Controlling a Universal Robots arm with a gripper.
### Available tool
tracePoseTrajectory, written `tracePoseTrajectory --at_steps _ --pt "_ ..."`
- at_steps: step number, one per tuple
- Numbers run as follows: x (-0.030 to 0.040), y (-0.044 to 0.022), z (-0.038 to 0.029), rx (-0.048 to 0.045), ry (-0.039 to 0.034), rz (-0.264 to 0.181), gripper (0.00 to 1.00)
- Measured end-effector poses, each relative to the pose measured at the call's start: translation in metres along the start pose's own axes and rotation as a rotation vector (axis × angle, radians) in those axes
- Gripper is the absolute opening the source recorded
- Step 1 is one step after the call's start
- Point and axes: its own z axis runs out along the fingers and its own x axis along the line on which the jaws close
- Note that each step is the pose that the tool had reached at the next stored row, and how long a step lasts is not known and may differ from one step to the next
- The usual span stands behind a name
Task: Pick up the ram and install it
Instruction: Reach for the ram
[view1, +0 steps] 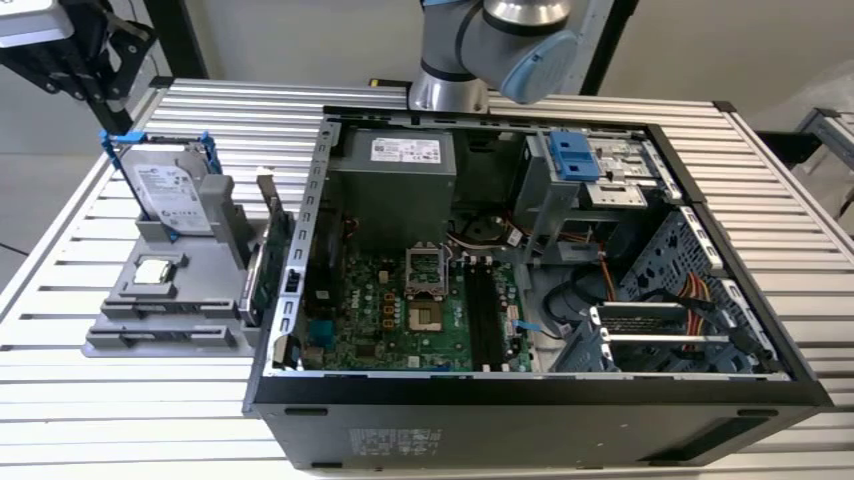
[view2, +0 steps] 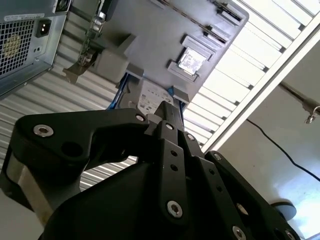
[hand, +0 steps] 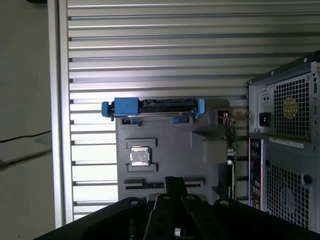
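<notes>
Over at the exterior view's left, the pincer (view1: 96, 82) is hanging high over the slatted table (view1: 80, 420), well apart from everything on it. In the second wrist view its fingers (view2: 167, 115) are pressing together, clenched, with nothing showing between them. Below it a grey holder (view1: 160, 325) is sitting on the table, carrying an upright hard drive in a blue frame (view1: 171, 195) and a processor chip (view1: 156, 270). At the holder's far edge a green card (view1: 262, 285) is standing on edge. It is standing just outside the open computer case (view1: 534, 412). Inside the case, black slots (view1: 483, 315) are running along the motherboard (view1: 387, 335).
</notes>
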Motion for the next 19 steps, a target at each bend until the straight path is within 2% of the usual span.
tracePoseTrajectory --at_steps 13,19 --pt "-0.0002 -0.0036 -0.0002 0.0 0.0 0.0 0.0" --pt "-0.0004 -0.0082 -0.0004 0.0001 0.0009 0.0 0.0"
